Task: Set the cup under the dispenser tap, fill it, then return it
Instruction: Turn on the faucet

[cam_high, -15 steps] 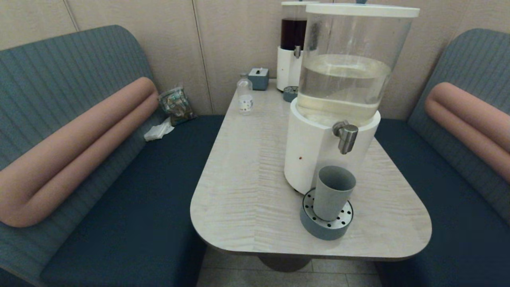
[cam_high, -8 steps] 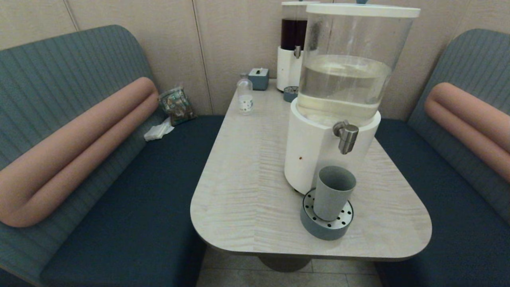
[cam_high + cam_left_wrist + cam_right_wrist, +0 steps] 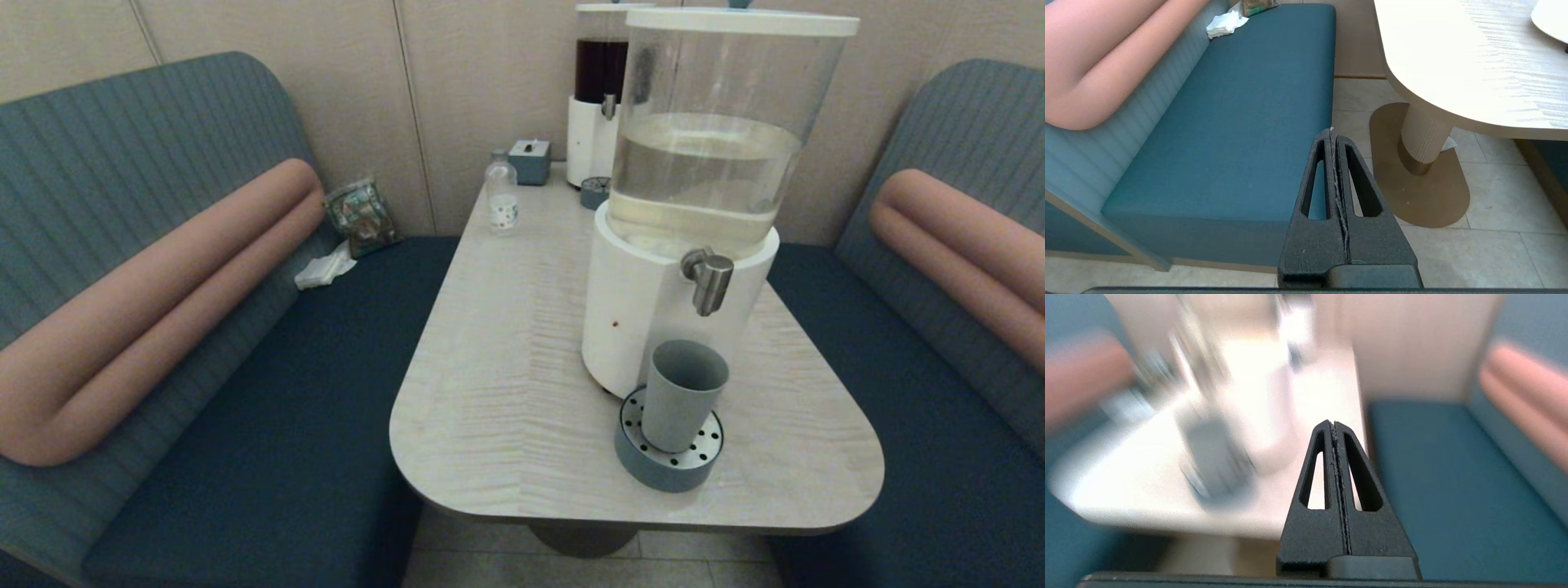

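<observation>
- Left end effector [image 3: 1333,132]: black fingers clenched together, empty, low in the frame over the teal bench seat [image 3: 1241,122] beside the tabletop's edge.
- Right end effector [image 3: 1333,424]: fingers pressed together, empty, off the pale wood-grain tabletop [image 3: 506,359].
- Matte grey-blue tapered cup [image 3: 682,396]: upright on the round perforated drip tray [image 3: 665,467], lower centre-right.
- Brushed-steel dispenser tap [image 3: 709,279]: directly above the cup, on the white-based clear-tank dispenser [image 3: 645,310].
</observation>
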You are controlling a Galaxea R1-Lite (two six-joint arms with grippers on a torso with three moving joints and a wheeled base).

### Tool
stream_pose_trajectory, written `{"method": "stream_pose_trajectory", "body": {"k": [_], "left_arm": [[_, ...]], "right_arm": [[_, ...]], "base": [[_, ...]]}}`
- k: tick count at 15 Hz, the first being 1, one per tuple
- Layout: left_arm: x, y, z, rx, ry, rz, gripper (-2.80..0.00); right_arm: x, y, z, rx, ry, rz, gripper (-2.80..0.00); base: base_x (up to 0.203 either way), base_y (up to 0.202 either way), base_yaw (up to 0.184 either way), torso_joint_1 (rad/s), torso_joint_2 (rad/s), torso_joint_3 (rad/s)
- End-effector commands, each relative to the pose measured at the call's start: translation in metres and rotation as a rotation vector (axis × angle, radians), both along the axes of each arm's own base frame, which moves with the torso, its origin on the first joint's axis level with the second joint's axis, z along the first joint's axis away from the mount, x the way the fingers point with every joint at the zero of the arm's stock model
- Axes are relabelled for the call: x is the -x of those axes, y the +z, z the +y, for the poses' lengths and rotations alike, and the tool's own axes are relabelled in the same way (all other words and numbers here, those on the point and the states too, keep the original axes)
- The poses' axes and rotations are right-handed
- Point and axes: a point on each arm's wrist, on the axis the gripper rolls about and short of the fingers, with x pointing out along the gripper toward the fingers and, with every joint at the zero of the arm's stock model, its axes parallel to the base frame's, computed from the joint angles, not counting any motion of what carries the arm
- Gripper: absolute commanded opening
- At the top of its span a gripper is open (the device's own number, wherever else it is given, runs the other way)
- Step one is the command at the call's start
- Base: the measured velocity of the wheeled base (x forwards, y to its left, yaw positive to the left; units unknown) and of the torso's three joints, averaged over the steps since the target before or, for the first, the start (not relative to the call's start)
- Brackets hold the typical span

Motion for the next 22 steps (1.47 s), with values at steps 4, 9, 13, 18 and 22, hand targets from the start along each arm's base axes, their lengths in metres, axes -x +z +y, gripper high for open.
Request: {"method": "stream_pose_trajectory", "body": {"k": [4,9,13,18,22], "left_arm": [[0.000,0.000,0.000,0.000,0.001,0.005,-2.80],[0.000,0.000,0.000,0.000,0.001,0.005,-2.80],[0.000,0.000,0.000,0.000,0.001,0.005,-2.80],[0.000,0.000,0.000,0.000,0.001,0.005,-2.80],[0.000,0.000,0.000,0.000,0.001,0.005,-2.80]], "right_arm": [[-0.106,0.190,0.004,-0.066,0.116,0.249,-2.80],[-0.231,0.179,0.040,0.134,0.307,0.758,-2.80],[-0.261,0.148,0.057,0.390,0.416,0.875,-2.80],[-0.290,0.141,0.069,0.371,0.482,0.838,-2.80],[-0.308,0.138,0.083,0.379,0.522,0.804,-2.80]], "base": [[0.000,0.000,0.000,0.000,0.00,0.000],[0.000,0.000,0.000,0.000,0.00,0.000],[0.000,0.000,0.000,0.000,0.00,0.000],[0.000,0.000,0.000,0.000,0.00,0.000],[0.000,0.000,0.000,0.000,0.00,0.000]]}}
